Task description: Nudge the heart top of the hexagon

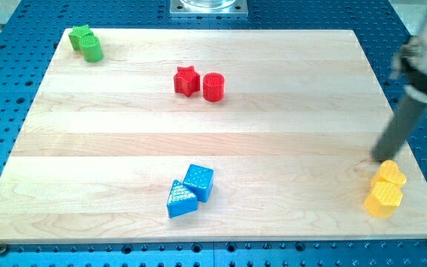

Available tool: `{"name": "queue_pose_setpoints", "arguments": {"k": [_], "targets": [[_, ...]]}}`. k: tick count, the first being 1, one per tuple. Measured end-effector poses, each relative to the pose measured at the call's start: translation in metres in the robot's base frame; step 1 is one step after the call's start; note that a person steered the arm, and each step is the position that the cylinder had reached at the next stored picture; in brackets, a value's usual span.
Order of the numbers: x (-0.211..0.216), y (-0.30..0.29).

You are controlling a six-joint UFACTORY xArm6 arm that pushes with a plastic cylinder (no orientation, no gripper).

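Since the yellow heart (388,174) already sits touching the yellow hexagon (383,199) at the board's right-bottom, only gentle nudging is needed; my tip (382,159) seems parked just above, no claw fitted.

Yellow heart (389,174), yellow hexagon (383,199), pale wood board (199,141).

A robotics lab bench: a pale wooden board (213,126) lies on a blue metal breadboard (10,81) drilled with a regular grid of mounting holes, the kind used for fixing test rigs. A grey metal mounting plate (208,7) sits at the view's top edge, and small plastic test blocks are scattered on the board
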State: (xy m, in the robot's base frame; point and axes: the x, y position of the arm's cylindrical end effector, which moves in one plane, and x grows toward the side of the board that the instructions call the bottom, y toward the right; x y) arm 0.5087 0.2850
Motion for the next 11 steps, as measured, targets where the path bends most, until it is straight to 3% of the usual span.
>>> {"name": "queue_pose_setpoints", "arguments": {"k": [1,2,4,7,11], "targets": [[0.03,0.046],[0.044,0.025],[0.045,-0.031],[0.006,-0.03],[0.004,-0.059]]}}
